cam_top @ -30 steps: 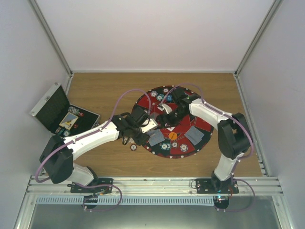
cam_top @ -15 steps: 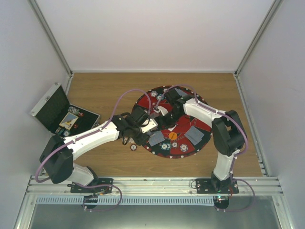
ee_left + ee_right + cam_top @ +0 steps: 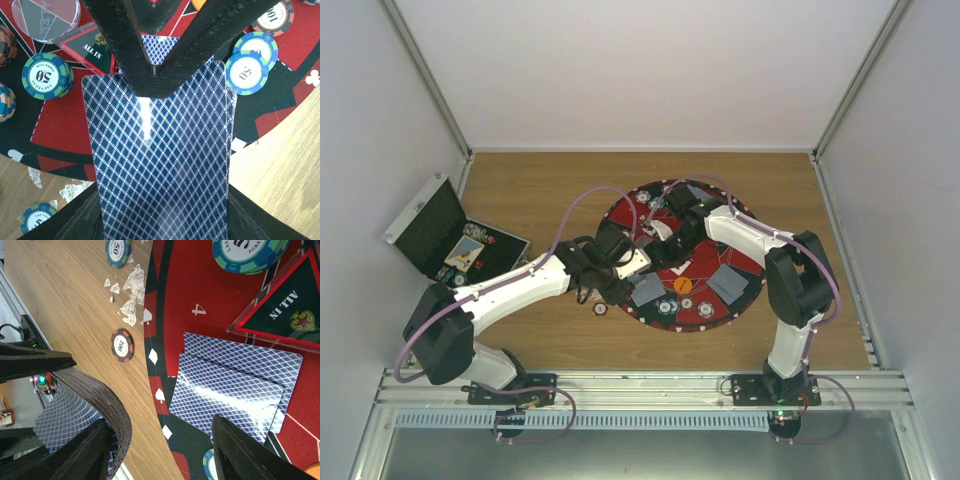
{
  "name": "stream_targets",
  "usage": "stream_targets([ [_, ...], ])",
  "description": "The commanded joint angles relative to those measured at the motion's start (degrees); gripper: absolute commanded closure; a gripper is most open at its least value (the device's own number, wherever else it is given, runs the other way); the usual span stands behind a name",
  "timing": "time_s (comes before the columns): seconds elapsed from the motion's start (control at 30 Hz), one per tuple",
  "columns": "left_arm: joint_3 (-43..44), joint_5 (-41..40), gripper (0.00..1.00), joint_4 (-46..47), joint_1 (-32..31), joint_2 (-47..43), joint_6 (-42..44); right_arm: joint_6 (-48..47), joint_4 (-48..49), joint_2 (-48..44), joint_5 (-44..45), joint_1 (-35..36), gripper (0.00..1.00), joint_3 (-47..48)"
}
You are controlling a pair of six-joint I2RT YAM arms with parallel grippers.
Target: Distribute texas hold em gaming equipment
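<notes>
Small stack of playing cards (image 3: 157, 165), blue diamond backs, held lifted over the mat (image 3: 60, 125) at its near-left rim. Left gripper (image 3: 625, 270) has its fingers closed on the stack. Two more cards (image 3: 230, 390) lie overlapped on the red field, beside the ALL IN marker (image 3: 280, 315). Green 50 chip (image 3: 47, 75) on the mat; 100 chip (image 3: 122, 345) on the wooden table (image 3: 65, 305). Right gripper (image 3: 160, 420) is at the edge of the held stack, fingers part open, closing around it.
</notes>
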Motion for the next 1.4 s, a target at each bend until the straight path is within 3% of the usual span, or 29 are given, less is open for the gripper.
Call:
stream_targets([
  [0.0, 0.7, -0.4, 0.46, 2.4, -0.5, -0.4, 0.7, -0.1, -0.9, -0.6, 2.9, -0.4, 0.46, 0.9],
  [0.3, 0.6, -0.6, 0.46, 2.6, -0.5, -0.7, 0.6, -3.4, -0.8, -0.7, -9.6, -0.1, 0.63, 0.5],
  [0.5, 0.5, -0.6, 0.46, 2.6, -0.5, -0.8, 0.5, -3.7, -0.8, -1.3, -11.9, -0.1, 0.9, -0.2],
  [0.63, 0.4, -0.8, 0.46, 2.6, -0.5, -1.0, 0.5, -3.5, -1.1, -1.8, -10.5, -0.1, 0.99, -0.2],
  [0.87, 0.2, -0.8, 0.46, 2.5, -0.5, -1.3, 0.5, -2.9, -2.2, -2.5, -4.1, -0.5, 0.99, -0.1],
  [1.1, 0.1, -0.8, 0.46, 2.5, -0.5, -1.5, 0.6, -2.6, -2.4, -3.2, -3.6, -1.6, 0.99, 0.0],
  [1.27, 0.1, -0.9, 0.46, 2.6, -0.5, -1.5, 0.4, -2.3, -1.7, -3.0, -7.7, -1.6, 0.85, -0.4],
  [1.37, 0.0, -1.0, 0.46, 2.6, -0.5, -1.7, 0.4, -2.2, -1.5, -2.6, -9.9, -1.5, 0.84, -0.8],
])
